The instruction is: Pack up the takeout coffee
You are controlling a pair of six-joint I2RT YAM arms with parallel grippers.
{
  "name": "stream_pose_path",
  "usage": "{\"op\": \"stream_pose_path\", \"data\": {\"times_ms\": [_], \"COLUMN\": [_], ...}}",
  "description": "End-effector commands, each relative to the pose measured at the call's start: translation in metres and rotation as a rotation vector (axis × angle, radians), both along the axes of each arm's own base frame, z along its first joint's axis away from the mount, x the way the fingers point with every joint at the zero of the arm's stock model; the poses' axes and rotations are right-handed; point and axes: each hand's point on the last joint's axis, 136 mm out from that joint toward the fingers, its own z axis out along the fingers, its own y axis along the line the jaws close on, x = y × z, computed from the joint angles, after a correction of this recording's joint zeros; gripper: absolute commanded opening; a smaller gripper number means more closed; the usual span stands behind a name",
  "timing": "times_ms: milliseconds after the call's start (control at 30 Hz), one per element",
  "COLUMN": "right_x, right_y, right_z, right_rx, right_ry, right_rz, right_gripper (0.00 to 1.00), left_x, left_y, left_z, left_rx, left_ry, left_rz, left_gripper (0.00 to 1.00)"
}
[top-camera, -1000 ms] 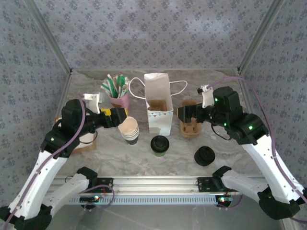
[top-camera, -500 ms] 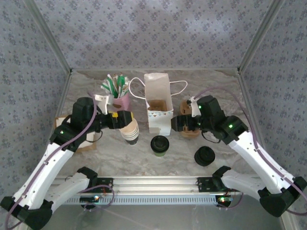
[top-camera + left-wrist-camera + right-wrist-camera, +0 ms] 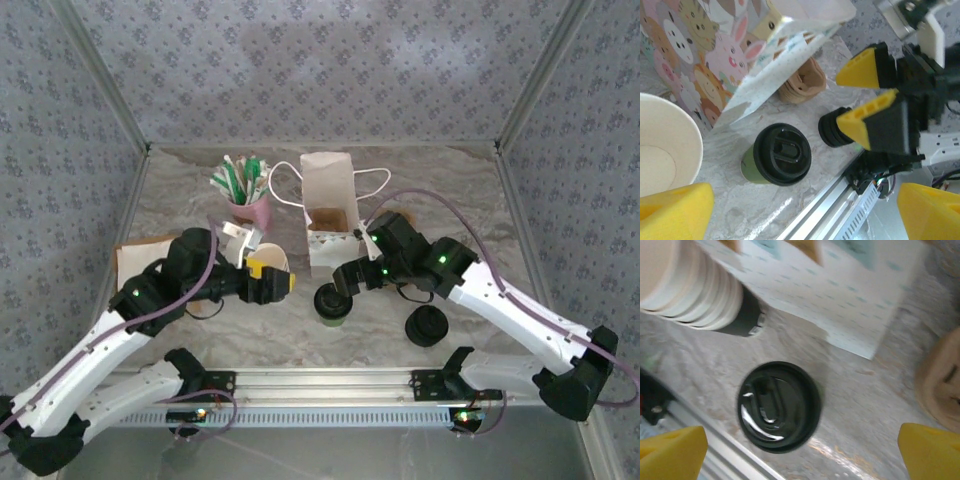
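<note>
step: we line up on the takeout coffee | right pincer released over it, left pincer released | next: descend, clench cup, carry to paper bag

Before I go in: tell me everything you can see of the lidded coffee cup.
The coffee cup is a small paper cup with a green side and a round glossy black plastic lid. It stands upright, lid on, on the marbled table just in front of the white paper bag, apart from it. Nothing touches it; the open right gripper hangs above it.
</note>
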Motion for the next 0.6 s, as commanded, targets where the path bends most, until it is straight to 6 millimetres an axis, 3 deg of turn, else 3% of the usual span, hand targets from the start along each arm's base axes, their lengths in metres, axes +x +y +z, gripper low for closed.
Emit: {"op": "stream_pose_path", "data": {"times_ms": [0,200,567], "right_x": [0.0,0.001,-0.01], "right_y": [-0.014,-0.016,0.005], "right_z": [0.002,0.0,0.002], "right_rx": [-0.001,0.081,0.139], "right_ry": [-0.026,-0.004,0.004], "right_rz": [-0.022,-0.008,0.13], "right_gripper": [1.0,1.0,0.98], "left_x": [0.005,0.011,0.004], "left_y": [-0.001,-0.012,-0.041], "left_z": [0.003,0.003,-0.008], "left_rx": [-0.014,0.026,0.096], "left_ry": [-0.042,-0.032,-0.044], "left_rz": [0.028,0.001,-0.083], "left_gripper": [0.95,0.96,0.99]}}
